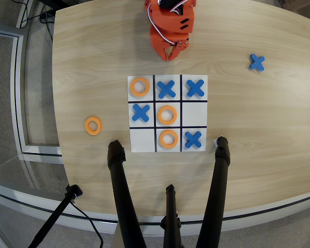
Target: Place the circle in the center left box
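A white 3x3 board lies in the middle of the wooden table. Three orange rings sit on it: top left, middle and bottom middle cells. A fourth orange ring, the circle, lies loose on the table left of the board. The blank end cell of the middle row is on the right in this view; the other end cell holds a blue X. The orange gripper hangs above the table just beyond the board's top edge, far from the loose ring. Its jaws look shut and hold nothing.
Blue X pieces also fill the top middle, top right and bottom right cells. A spare blue X lies at the far right of the table. Black tripod legs reach in over the table's near edge, just below the board.
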`<state>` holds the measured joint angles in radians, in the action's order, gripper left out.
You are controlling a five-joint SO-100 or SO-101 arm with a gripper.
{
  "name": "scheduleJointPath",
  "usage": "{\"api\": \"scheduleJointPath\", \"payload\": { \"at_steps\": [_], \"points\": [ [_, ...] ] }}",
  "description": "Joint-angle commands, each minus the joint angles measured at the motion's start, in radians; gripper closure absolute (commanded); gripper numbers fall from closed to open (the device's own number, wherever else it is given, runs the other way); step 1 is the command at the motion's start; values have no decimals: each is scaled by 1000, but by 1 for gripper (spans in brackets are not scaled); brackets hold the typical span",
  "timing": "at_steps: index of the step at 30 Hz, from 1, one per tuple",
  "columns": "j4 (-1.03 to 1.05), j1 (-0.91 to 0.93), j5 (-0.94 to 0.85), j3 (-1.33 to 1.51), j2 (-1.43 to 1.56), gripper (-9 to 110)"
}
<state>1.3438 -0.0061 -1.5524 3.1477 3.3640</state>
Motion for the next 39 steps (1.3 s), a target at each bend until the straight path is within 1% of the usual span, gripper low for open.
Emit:
{"api": "scheduleJointPath", "payload": {
  "at_steps": [1,16,20,23,25,27,29,31,35,39],
  "points": [
    [-3,-11,-5,57,-6,102],
    [-5,-11,-5,55,-11,101],
    [0,8,-14,-17,-80,100],
    [2,25,-6,-126,-179,95],
    [6,44,-11,-222,-267,95],
    [5,69,-12,-331,-364,95],
    [6,103,-15,-459,-469,90],
    [-6,140,-15,-589,-583,90],
    [-98,215,-6,-804,-819,90],
    [-242,276,-6,-923,-1046,89]
  ]
}}
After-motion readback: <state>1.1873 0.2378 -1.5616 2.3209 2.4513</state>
